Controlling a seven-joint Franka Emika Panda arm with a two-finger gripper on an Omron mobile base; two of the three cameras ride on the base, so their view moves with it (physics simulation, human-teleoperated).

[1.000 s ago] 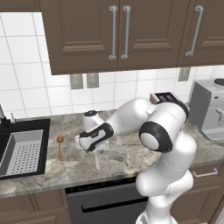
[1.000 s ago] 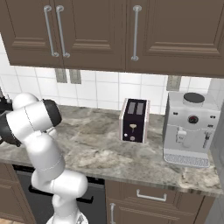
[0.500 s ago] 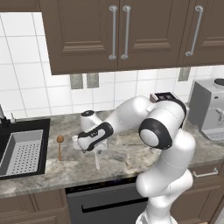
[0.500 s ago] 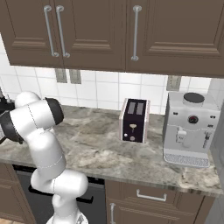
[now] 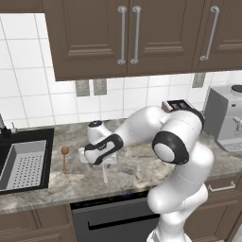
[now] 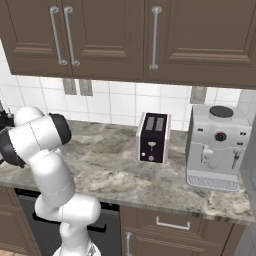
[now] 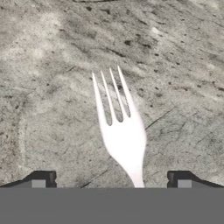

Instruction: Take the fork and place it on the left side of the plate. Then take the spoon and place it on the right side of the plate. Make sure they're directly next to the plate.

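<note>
The fork [image 7: 124, 131] is pale silver-white and lies on the marbled counter with its tines pointing away from the hand. My gripper [image 7: 111, 179] is open, one dark fingertip on each side of the fork's handle and neither touching it. In the left base view the gripper [image 5: 100, 163] hangs low over the counter, and the fork [image 5: 105, 175] shows as a pale sliver just below it. The brown wooden spoon [image 5: 64, 158] lies to the left of the hand, its bowl toward the wall. The plate is hidden behind my arm.
A dark sink with a grey drain basket [image 5: 23, 163] lies at the far left, close to the spoon. A toaster [image 6: 153, 137] and a coffee machine [image 6: 217, 147] stand to the right. The counter's front edge runs just beyond the fork's handle end.
The hand has shifted slightly left over the counter. The fork stays below it.
</note>
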